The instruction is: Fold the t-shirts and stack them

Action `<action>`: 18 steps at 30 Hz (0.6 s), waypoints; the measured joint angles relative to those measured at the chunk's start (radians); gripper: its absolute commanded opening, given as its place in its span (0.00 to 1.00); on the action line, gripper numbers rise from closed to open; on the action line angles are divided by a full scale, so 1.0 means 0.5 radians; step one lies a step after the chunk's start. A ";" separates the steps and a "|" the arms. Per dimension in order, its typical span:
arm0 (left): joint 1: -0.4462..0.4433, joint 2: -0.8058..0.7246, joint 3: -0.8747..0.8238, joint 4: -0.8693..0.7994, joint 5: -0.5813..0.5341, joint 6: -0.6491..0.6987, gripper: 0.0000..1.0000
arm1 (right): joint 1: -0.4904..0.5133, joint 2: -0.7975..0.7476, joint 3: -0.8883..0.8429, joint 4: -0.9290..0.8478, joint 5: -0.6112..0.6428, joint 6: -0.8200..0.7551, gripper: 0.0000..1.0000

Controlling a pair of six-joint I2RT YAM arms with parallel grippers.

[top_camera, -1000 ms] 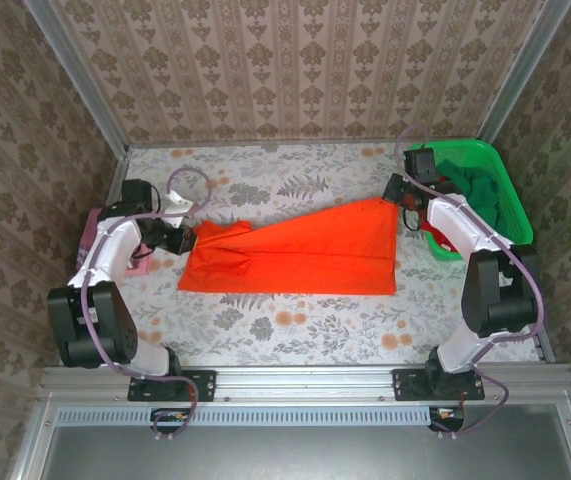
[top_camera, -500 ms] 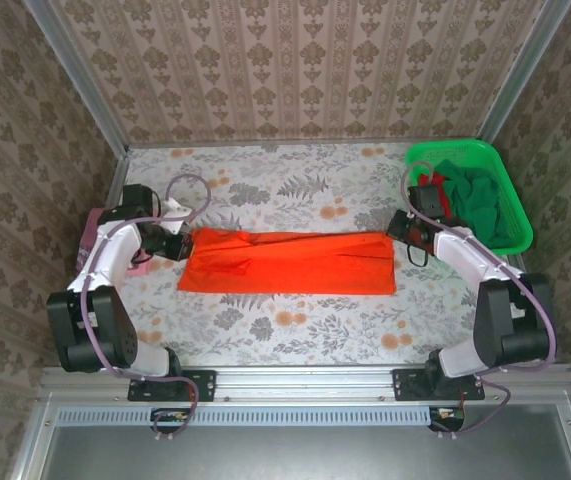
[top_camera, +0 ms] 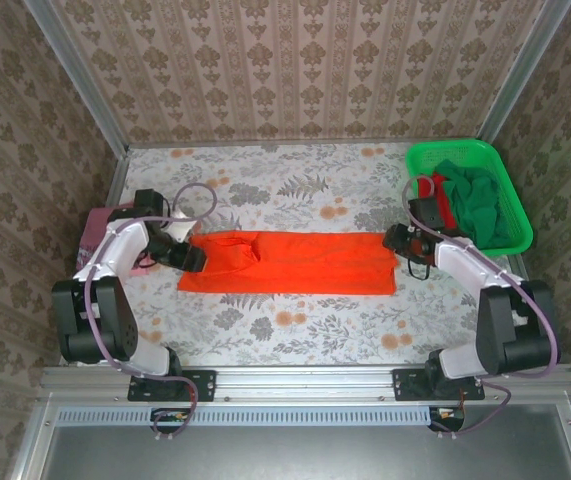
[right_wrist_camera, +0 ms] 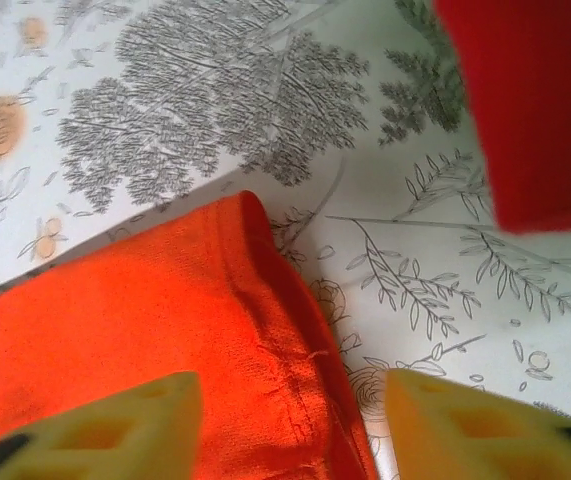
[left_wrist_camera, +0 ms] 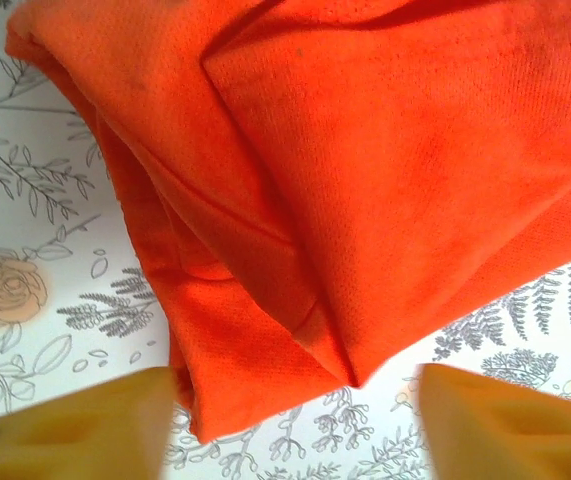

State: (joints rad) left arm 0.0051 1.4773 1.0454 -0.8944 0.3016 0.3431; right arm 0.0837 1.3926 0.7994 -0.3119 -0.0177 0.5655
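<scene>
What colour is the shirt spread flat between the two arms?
The shirt is bright orange; left wrist view shows it best.

The orange t-shirt (left_wrist_camera: 385,170) is seen as matt, finely knitted cloth. The floral table cover (top_camera: 295,325) appears smooth, and the green basket (top_camera: 450,146) glossy plastic.

A folded t-shirt (top_camera: 295,262) lies lengthwise across the middle of the tabletop (top_camera: 295,190), running left to right. The left gripper (top_camera: 193,258) sits at its left end and the right gripper (top_camera: 393,238) at its right end, each just over the cloth's edge. Behind the right gripper, in the far right corner, a mesh basket (top_camera: 420,155) holds more t-shirts (top_camera: 480,200), one draped over its near left rim. Another t-shirt (top_camera: 92,228) lies at the tabletop's left edge, partly beneath the left arm.
</scene>
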 measured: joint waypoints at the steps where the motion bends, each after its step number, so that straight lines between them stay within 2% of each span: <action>1: -0.005 -0.012 0.013 -0.008 0.002 -0.034 0.99 | 0.011 -0.027 0.012 -0.011 0.003 -0.023 0.66; 4: -0.051 -0.123 0.045 0.053 0.034 -0.143 1.00 | 0.075 -0.037 0.105 -0.018 0.018 -0.066 0.66; 9: -0.219 -0.258 0.046 0.474 0.098 -0.557 1.00 | 0.407 0.198 0.365 0.025 0.034 -0.087 0.66; 14: -0.561 0.034 0.195 0.678 -0.093 -1.030 1.00 | 0.681 0.463 0.502 0.081 0.034 -0.070 0.65; 18: -0.802 0.364 0.390 0.653 -0.311 -1.316 1.00 | 0.668 0.481 0.501 0.089 0.050 -0.030 0.65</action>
State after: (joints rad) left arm -0.3958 1.6592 1.2404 -0.5678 0.1463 -0.3149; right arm 0.4179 1.6333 1.0500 -0.2676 0.0074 0.5507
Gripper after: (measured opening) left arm 0.997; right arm 0.649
